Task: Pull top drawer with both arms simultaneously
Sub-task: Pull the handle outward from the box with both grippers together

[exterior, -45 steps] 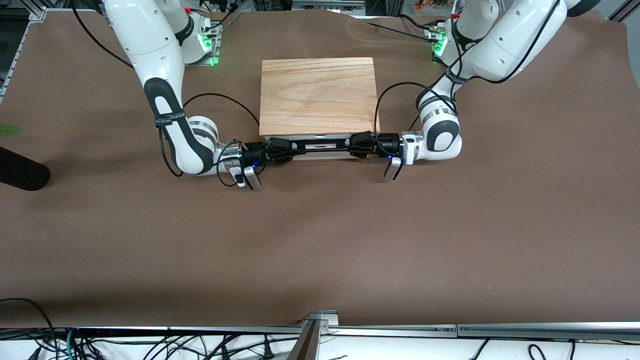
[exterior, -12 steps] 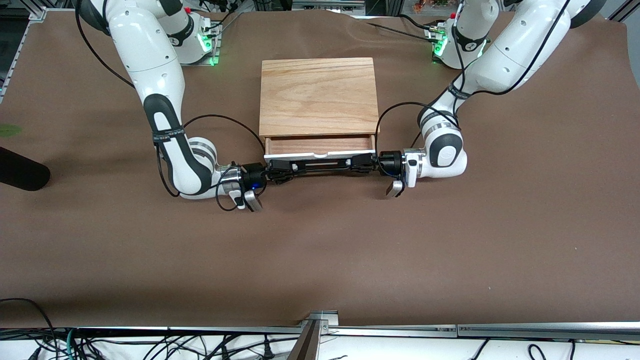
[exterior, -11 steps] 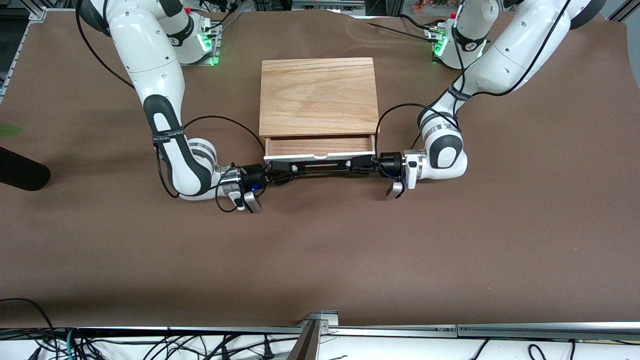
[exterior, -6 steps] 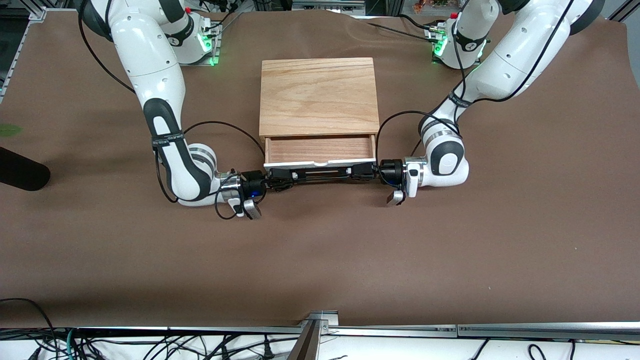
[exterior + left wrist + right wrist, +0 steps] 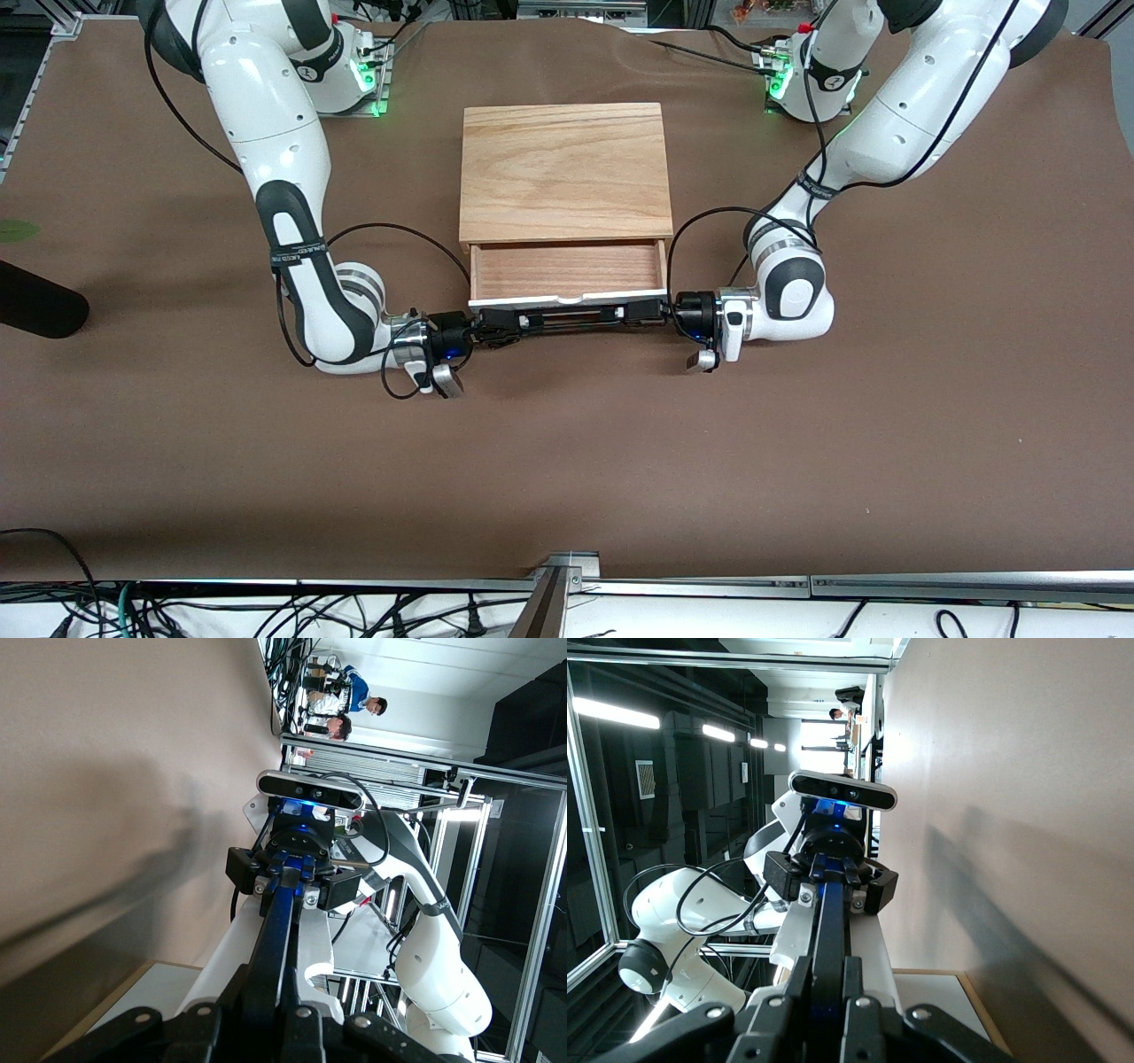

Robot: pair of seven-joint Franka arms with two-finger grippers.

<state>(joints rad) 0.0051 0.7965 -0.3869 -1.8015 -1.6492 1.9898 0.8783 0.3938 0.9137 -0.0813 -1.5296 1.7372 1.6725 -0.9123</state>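
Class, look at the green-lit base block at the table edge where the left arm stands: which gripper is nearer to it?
Left. The left gripper grips the handle's end toward that base block; the right gripper grips the end toward the right arm.

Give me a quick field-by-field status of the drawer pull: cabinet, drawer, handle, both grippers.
cabinet: light-wood box on the brown table cover, between the two arm bases
top drawer: partly pulled out toward the front camera, reddish-brown tray showing, nothing visible inside
handle: black bar along the white front panel
left gripper: shut on the handle's end toward the left arm
right gripper: shut on the handle's end toward the right arm
task stage: pull under way, both arms engaged
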